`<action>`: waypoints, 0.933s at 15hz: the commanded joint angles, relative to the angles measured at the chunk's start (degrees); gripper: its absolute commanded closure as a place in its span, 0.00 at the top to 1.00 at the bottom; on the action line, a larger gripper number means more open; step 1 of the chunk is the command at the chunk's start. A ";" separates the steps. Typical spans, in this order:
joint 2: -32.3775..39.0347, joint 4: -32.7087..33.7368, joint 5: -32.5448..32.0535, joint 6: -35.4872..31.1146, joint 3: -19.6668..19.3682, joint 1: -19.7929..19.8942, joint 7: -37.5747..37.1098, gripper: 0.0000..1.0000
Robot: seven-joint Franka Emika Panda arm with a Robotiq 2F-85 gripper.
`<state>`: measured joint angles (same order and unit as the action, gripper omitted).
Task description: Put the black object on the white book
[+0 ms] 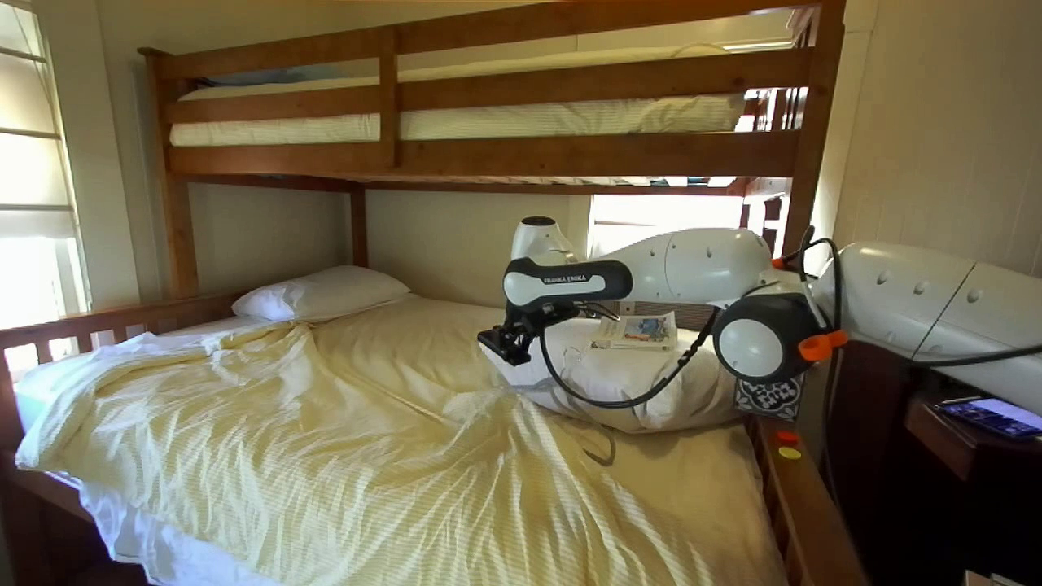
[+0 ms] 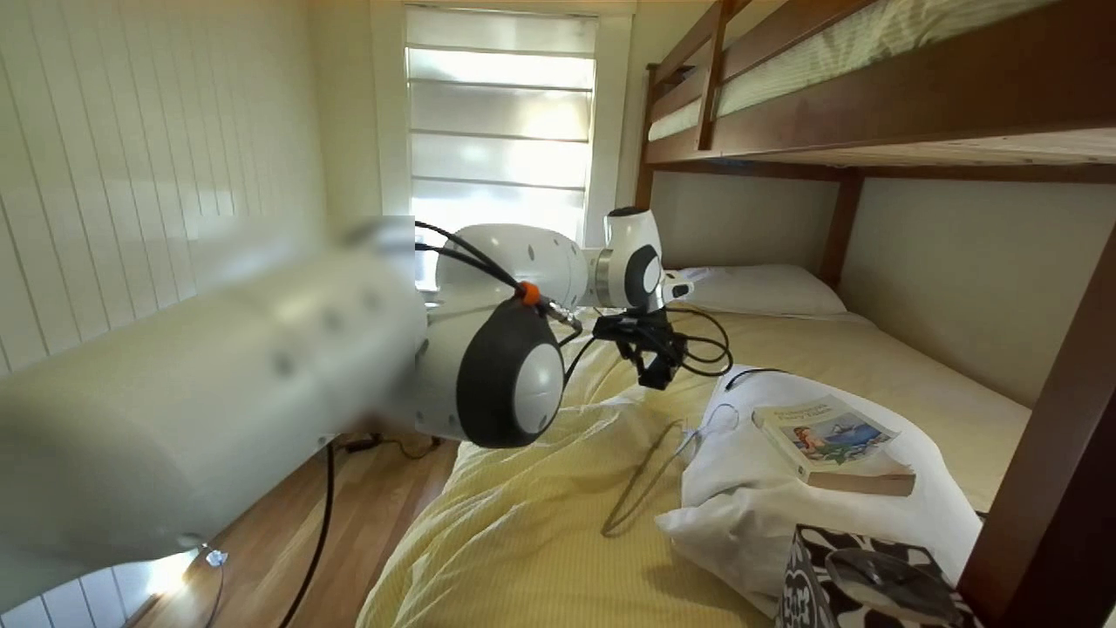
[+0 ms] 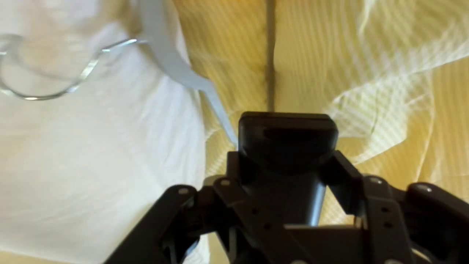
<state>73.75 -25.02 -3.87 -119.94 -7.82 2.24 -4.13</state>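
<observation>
The black object (image 3: 288, 139) is a dark, round-cornered block, held between the fingers of my gripper (image 3: 288, 170), which is shut on it. In both exterior views the gripper (image 1: 509, 338) hangs over the bed by the edge of a puffy white pillow (image 1: 651, 382); there its dark parts and the held object are hard to tell apart. The white book (image 2: 828, 440), a paperback with a coloured picture on its cover, lies flat on that pillow. In an exterior view the book (image 1: 639, 332) shows beyond the gripper, towards the arm's base. It does not appear in the wrist view.
A grey-brown clothes hanger with a thin metal hook (image 3: 47, 96) trails from the pillow onto the yellow sheet. A black-and-white patterned box (image 2: 872, 576) stands beside the pillow near the bed post. The upper bunk's rail (image 1: 570, 155) runs above. Cables (image 2: 711, 340) loop from the wrist.
</observation>
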 commanded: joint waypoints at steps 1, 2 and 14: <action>-3.20 -1.88 -3.60 5.62 -3.81 -0.04 -6.95 0.35; -3.36 -1.77 -3.85 6.75 -4.39 0.28 -8.55 0.35; -5.46 -0.06 -2.30 5.89 -7.34 9.01 -35.37 0.35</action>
<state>69.47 -25.05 -6.02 -114.15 -14.49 10.60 -32.25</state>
